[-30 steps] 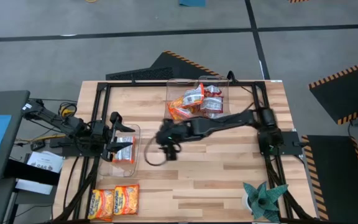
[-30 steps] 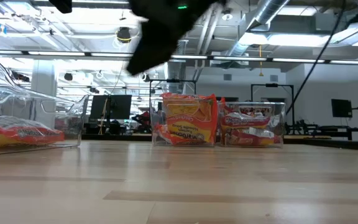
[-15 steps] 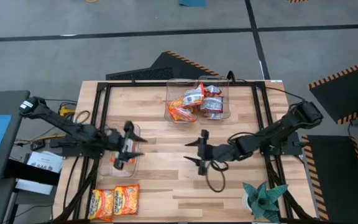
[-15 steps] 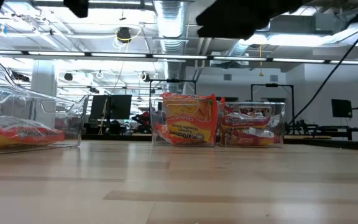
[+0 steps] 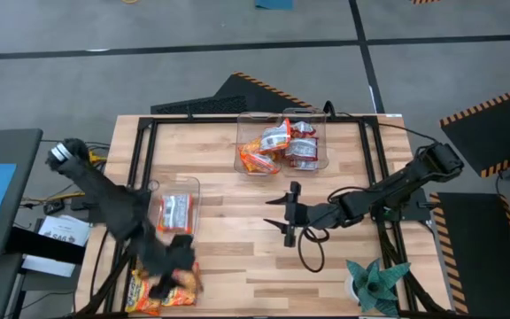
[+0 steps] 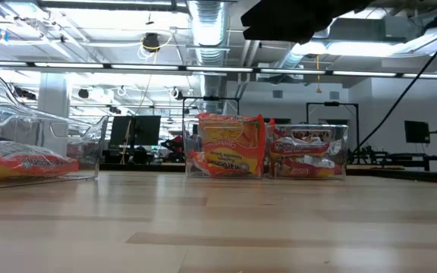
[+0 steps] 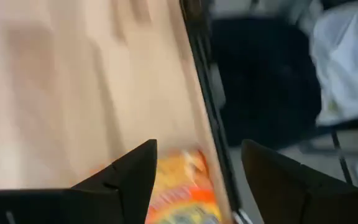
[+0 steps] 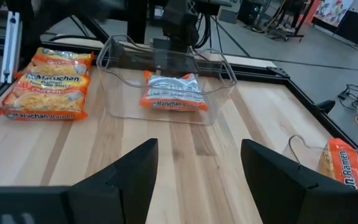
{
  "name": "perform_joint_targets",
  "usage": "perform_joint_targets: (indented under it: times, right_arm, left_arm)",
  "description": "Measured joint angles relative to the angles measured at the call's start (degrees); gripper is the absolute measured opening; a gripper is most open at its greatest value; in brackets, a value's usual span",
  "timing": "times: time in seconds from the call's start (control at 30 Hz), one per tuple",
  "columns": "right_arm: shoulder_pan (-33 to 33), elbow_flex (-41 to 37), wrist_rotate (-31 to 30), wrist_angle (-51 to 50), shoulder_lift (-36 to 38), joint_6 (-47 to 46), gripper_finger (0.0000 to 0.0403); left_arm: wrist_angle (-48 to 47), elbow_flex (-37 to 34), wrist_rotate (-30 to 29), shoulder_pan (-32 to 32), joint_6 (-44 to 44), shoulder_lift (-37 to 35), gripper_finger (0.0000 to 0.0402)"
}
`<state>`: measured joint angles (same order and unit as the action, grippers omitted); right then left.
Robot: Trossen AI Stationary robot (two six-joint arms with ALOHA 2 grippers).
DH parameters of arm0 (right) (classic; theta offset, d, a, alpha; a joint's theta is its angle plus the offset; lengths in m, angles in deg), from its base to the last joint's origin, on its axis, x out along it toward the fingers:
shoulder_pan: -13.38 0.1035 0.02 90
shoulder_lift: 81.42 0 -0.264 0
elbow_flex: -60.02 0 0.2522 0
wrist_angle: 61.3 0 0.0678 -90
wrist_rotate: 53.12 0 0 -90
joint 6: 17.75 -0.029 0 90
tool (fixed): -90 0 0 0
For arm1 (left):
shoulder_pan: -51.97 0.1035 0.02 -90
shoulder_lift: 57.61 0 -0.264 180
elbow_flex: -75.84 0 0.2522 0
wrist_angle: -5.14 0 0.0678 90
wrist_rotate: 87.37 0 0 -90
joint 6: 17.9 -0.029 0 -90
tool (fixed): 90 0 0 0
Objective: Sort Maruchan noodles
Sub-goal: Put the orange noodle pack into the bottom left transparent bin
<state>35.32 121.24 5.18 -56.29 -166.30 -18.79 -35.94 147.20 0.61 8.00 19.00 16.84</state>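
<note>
Two orange Maruchan packets (image 5: 149, 292) lie flat side by side at the table's near-left corner. My left gripper (image 5: 173, 270) moves open well above their far edge; its wrist view shows one orange packet (image 7: 179, 193) between the spread fingers. A white-red packet (image 5: 175, 213) lies in the clear left bin (image 5: 195, 186). The far bin (image 5: 321, 133) holds orange and white-red packets (image 5: 277, 146). My right gripper (image 5: 277, 213) hangs open over the table's middle, pointing left, and touches nothing.
A teal spiky plant (image 5: 374, 283) stands at the near-right corner. A black frame rail (image 5: 140, 177) runs along the table's edges. Bare wood lies between the two bins. From the right wrist I see the left bin (image 8: 166, 87) and the orange packets (image 8: 48, 84).
My left gripper left the left bin and swung toward the table's near edge, ending over the orange packets; the white-red packet stays in that bin. My right gripper drew back from the table's middle-left toward the right, then held still.
</note>
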Motion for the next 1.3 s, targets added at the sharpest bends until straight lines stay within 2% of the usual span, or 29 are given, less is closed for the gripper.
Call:
perform_joint_targets:
  times: [0.1,0.17,0.3,0.37,0.6,0.9,1.0,1.17,1.3]
  right_arm:
    - [0.0,0.0,0.0,0.6,0.0,0.0,0.0254]
    - [0.0,0.0,0.1,0.7,0.0,0.0,0.0254]
    - [-0.5,0.0,0.1,0.7,0.0,-0.2,0.0254]
    - [-1.0,0.0,0.1,0.8,0.0,-0.4,0.0254]
    - [-2.9,0.0,0.1,1.1,0.0,-0.4,0.0254]
    - [-3.4,0.0,0.3,0.9,-0.1,-0.5,0.0254]
    - [-2.9,0.0,0.3,1.0,-0.1,-0.5,0.0254]
    - [-2.7,0.0,0.4,1.1,-0.1,-0.5,0.0254]
    - [-2.7,0.0,0.4,1.1,-0.1,-0.5,0.0254]
  left_arm:
    - [-1.5,3.3,-0.9,-6.8,7.4,6.7,0.0197]
    - [-1.7,5.0,-1.8,-10.5,11.2,11.3,0.0164]
    - [-4.8,6.5,-3.2,-15.0,16.5,19.1,0.0051]
    - [-7.4,6.6,-4.2,-15.9,18.3,21.8,0.0015]
    - [-14.3,6.6,-11.0,-15.8,20.5,24.2,0.0]
    - [-12.6,6.3,-3.5,-11.2,17.5,28.2,0.0]
    - [-11.6,6.4,-3.7,-9.0,13.1,29.0,0.0]
    - [-4.3,6.6,-9.2,-3.6,1.5,29.4,0.0]
    - [0.6,6.5,-8.8,1.2,-8.9,29.7,0.0]
